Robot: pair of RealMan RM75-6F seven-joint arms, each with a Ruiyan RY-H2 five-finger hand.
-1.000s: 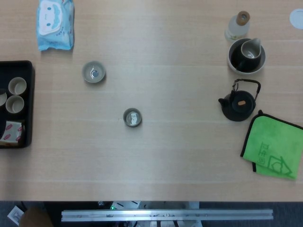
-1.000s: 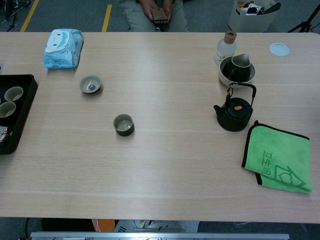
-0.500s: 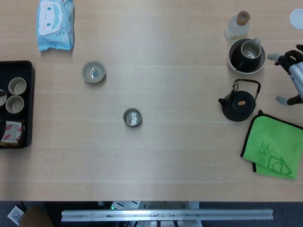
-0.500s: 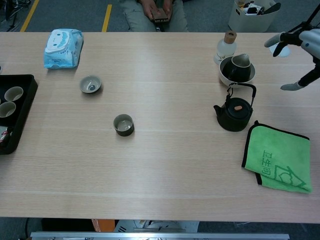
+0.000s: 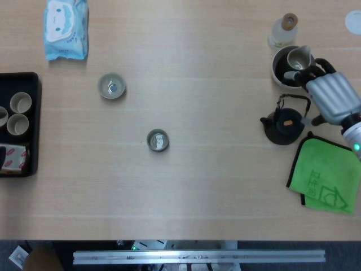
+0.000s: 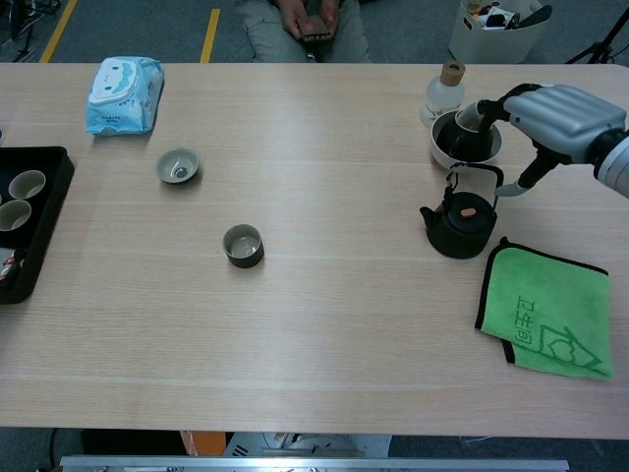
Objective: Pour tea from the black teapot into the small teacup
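Black teapot point(image 5: 284, 124) stood upright near the counter's point(image 5: 214, 186) right edge, just beside the green cloth point(image 5: 326, 175). Right hand point(image 5: 330, 96) hovered beside the teapot's handle, fingers spread apart, holding nothing. Small teacup point(image 5: 158, 140) sat near the counter's middle, well apart from the teapot. Left hand barely seen at the left edge of the head view. White bowl point(image 6: 466, 144) sat behind the teapot
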